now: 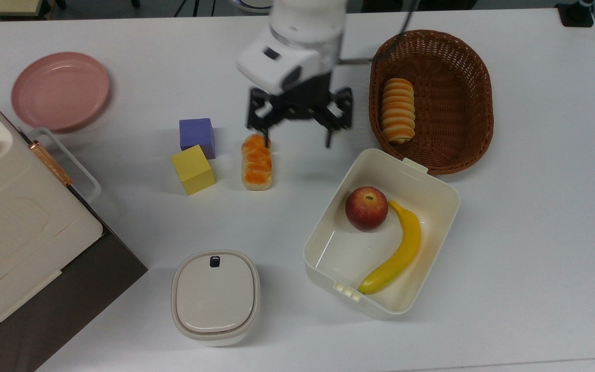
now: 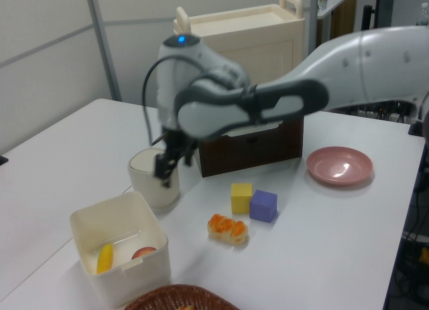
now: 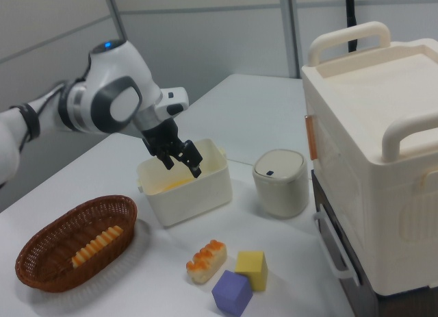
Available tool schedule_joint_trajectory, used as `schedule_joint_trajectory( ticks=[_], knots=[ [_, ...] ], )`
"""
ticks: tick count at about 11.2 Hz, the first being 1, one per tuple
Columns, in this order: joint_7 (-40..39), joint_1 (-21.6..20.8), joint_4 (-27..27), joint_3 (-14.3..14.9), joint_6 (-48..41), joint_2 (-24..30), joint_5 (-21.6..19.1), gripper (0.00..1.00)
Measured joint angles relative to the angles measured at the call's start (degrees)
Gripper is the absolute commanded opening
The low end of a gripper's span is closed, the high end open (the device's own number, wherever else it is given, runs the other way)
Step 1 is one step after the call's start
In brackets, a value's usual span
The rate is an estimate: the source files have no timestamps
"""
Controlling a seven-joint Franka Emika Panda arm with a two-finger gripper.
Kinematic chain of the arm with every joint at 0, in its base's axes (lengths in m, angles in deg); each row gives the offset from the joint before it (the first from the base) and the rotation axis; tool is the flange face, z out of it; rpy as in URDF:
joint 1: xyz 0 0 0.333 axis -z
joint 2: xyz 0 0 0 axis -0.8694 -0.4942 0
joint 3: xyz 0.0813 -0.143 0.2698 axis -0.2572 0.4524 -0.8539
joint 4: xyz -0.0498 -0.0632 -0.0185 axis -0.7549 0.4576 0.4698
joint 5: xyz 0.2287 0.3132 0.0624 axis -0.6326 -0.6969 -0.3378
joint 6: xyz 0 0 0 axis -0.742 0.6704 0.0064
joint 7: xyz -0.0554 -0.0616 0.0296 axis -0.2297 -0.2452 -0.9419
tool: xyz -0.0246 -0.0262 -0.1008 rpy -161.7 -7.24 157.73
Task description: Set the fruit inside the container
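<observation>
White table (image 1: 535,217): fruit (image 1: 366,208) inside container (image 1: 434,188).

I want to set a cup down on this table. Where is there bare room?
The top view's right side is bare, beyond the wicker basket and the white tub. So is the strip between the pink plate and the gripper. It is crowded around the blocks, bread and lidded box.
</observation>
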Motion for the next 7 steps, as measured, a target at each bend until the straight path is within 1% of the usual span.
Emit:
schedule_joint_trajectory(
  ticks=[1,3,4,6,7],
  knots=[
    [0.0,0.16,0.0,1.13,-5.34,2.24,0.58,1.0],
    [0.0,0.83,-0.06,2.18,-14.06,5.78,0.82,1.0],
    [0.0,1.8,-0.12,2.17,-16.66,6.73,0.82,1.0],
    [-0.04,4.52,-0.3,1.69,-19.18,8.08,0.82,1.0],
    [-0.29,6.07,-0.58,0.77,-19.57,8.76,0.81,1.0]
  ],
)
